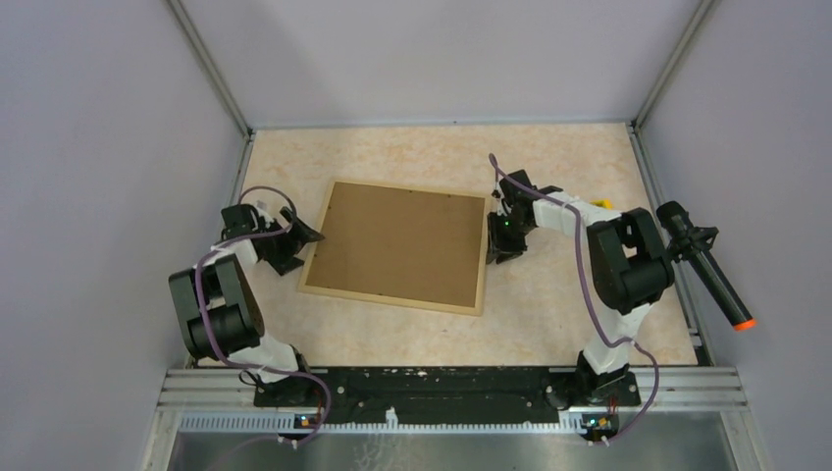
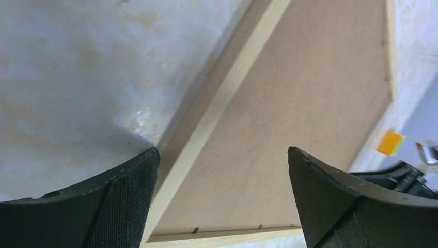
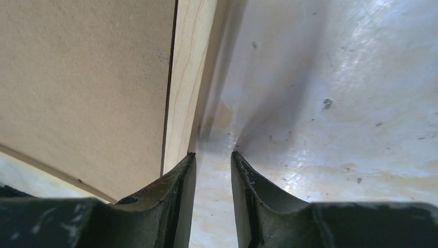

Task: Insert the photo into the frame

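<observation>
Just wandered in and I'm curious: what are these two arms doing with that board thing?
A wooden picture frame lies back up on the table. The left gripper stands wide open at its left edge; the right gripper, jaws narrowly apart and empty, is at its right edge. Neither grips it.

- Top camera: high behind my bases, looking down on the whole table (image 1: 549, 157).
- Wrist cameras: close, low, at opposite edges of the frame (image 2: 217, 103); all views share it.

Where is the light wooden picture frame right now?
In the top view, the light wooden frame lies back-up at centre, between the left jaws and the right jaws.
</observation>
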Motion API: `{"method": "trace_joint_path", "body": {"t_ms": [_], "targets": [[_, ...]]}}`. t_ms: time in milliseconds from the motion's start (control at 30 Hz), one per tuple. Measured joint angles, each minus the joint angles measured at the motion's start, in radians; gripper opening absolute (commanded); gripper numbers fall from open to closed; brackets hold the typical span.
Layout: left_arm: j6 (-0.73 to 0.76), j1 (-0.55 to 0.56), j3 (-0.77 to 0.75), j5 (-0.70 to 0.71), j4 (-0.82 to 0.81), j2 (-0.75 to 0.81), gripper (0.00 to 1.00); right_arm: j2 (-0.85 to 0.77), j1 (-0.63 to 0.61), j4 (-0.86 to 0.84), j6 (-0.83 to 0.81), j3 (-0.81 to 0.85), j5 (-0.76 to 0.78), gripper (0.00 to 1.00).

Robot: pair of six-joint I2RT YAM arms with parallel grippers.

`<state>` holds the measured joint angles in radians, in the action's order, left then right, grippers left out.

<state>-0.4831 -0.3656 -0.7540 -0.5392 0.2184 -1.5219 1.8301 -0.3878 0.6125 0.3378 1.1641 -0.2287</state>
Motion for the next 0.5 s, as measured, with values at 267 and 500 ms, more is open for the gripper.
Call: {"method": "trace_joint_path", "body": {"t_ms": [267,500], "targets": [[0.003,-0.006,-0.043,-0.08,-0.058,-0.089,0.97,-0.021,0.004,-0.053,0.008,-0.044,-0.055,0.37],[0.007,-0.008,-0.043,-0.101,-0.075,-0.095,0.97,-0.035,0.052,-0.051,0.005,-0.058,-0.111,0.41]]}}
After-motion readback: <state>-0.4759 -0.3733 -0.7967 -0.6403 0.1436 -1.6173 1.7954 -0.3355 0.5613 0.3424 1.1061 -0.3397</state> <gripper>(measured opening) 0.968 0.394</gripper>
